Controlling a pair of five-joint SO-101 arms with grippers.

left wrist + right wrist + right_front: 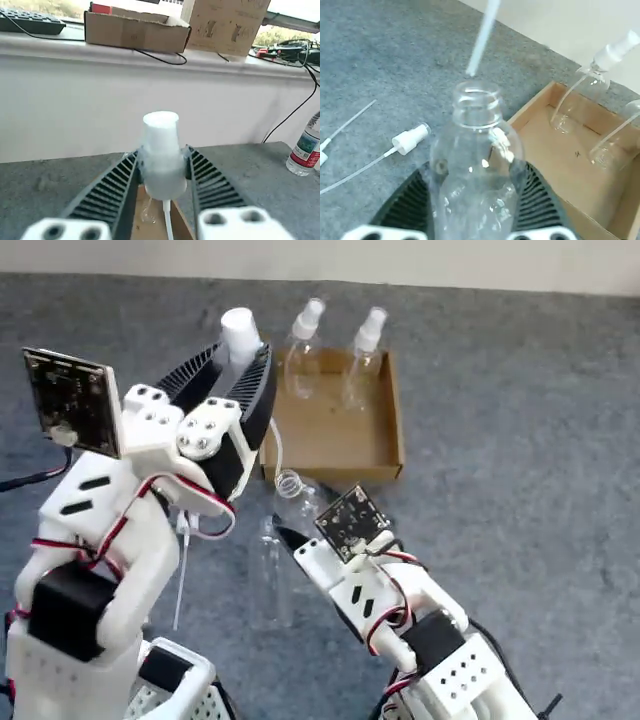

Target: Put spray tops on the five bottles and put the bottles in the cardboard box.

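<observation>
Left gripper [162, 152] pinches one spray top [160, 126], right gripper [475, 172] one bottle [472, 127]; box [335, 440] holds two

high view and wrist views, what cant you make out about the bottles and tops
- High view: the right arm's gripper covers part of the held bottle; its neck shows.
- High view: the left arm hides the table beneath, so loose tops there can't be counted.
- Left wrist view: the spray top has its tube cut off by the picture's edge.
- Right wrist view: one boxed bottle is cut by the edge.
</observation>
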